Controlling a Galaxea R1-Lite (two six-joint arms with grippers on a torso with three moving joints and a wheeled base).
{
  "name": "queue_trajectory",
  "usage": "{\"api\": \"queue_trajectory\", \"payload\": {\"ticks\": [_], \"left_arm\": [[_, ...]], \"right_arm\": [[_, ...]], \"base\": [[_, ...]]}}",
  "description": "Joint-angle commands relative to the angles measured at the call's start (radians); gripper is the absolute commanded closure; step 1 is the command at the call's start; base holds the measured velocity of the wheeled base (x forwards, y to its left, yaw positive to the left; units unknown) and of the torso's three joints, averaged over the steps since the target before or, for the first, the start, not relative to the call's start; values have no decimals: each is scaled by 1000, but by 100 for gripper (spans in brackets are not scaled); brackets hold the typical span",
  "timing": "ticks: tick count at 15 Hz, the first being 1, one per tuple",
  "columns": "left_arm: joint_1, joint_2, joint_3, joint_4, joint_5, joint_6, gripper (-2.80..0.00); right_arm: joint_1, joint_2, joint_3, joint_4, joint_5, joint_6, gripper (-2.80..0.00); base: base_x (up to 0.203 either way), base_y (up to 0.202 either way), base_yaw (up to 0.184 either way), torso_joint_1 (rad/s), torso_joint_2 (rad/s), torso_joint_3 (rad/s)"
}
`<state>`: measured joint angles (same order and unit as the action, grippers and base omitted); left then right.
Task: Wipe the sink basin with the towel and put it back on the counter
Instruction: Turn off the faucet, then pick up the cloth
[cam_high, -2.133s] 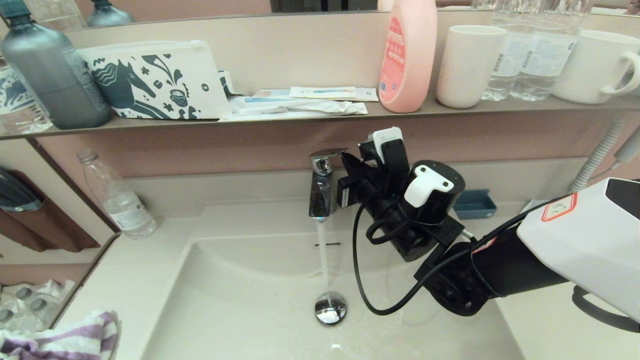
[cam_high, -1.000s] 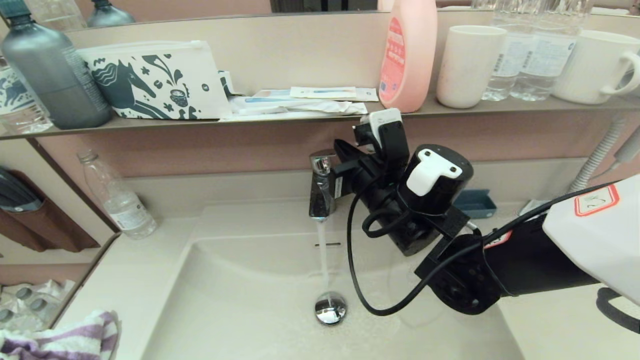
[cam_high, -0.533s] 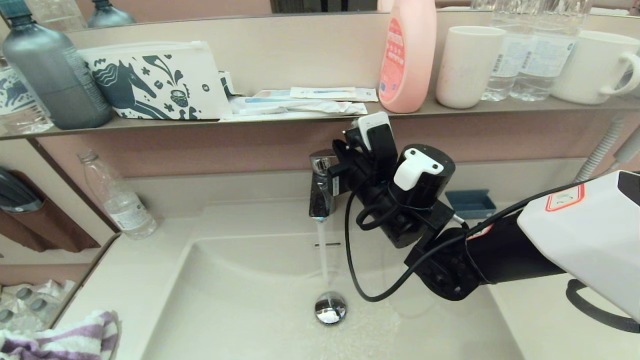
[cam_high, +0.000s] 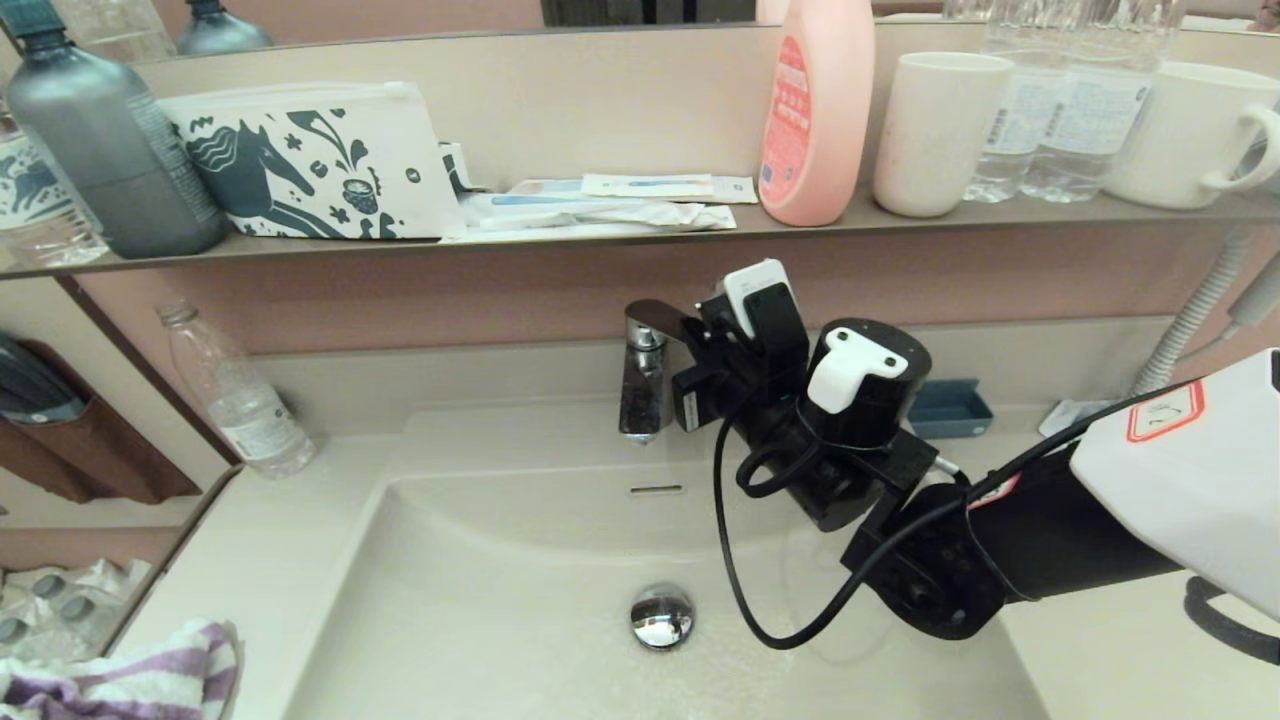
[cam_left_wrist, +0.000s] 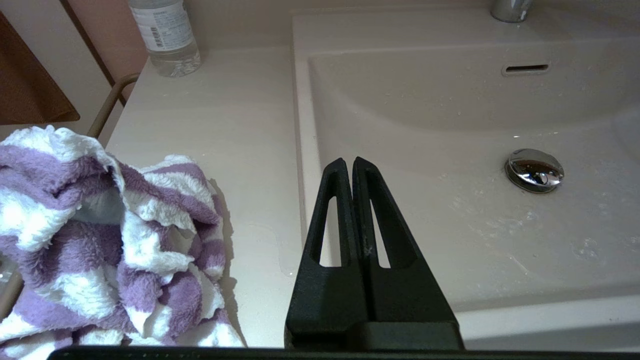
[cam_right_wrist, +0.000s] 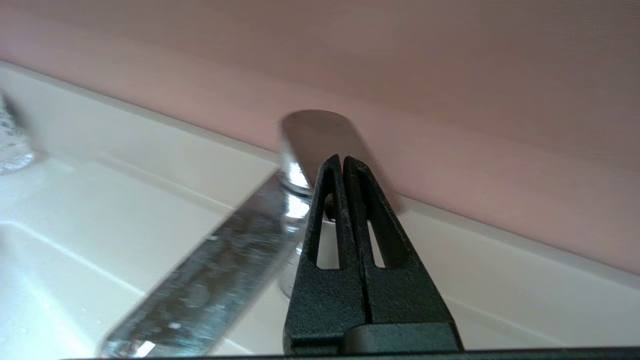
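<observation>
The right gripper (cam_right_wrist: 342, 162) is resting with its fingers pressed together, pinching nothing, their tips lying against the lever of the chrome faucet (cam_high: 643, 370) at the far edge of the sink basin (cam_high: 480, 600). No water is running from the spout, and droplets are lying on the basin floor around the drain plug (cam_high: 661, 616), so the tap-closing step looks finished. The right arm is reaching in from the right, over the basin's right side.

The left gripper (cam_left_wrist: 352, 165) is hovering with its fingers likewise pressed together and empty, above the basin's near left rim. Just to its left, the towel (cam_left_wrist: 100, 240) is lying crumpled on the counter (cam_left_wrist: 230, 125), untouched, near the front edge.

Wiping is not yet under way. The next move probably calls for the left gripper spreading its fingers, shifting left over the towel and pinching a thick fold, while the right arm is clearing out of the basin.
</observation>
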<state>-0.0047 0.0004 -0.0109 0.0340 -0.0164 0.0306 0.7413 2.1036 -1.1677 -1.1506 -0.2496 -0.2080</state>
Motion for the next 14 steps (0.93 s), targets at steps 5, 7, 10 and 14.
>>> {"api": "queue_trajectory", "payload": {"ticks": [5,7,10,14], "left_arm": [[0,0,0,0,0,0,0],[0,0,0,0,0,0,0],[0,0,0,0,0,0,0],[0,0,0,0,0,0,0]], "right_arm": [[8,-230,352,-91,-36,19,0],[-12,-347,520,-133,-67,31,0],[-213,-501,762,-157,-129,32,0],[-478,-754,966,-170,-157,36,0]], "base": [[0,0,0,0,0,0],[0,0,0,0,0,0],[0,0,0,0,0,0],[0,0,0,0,0,0]]}}
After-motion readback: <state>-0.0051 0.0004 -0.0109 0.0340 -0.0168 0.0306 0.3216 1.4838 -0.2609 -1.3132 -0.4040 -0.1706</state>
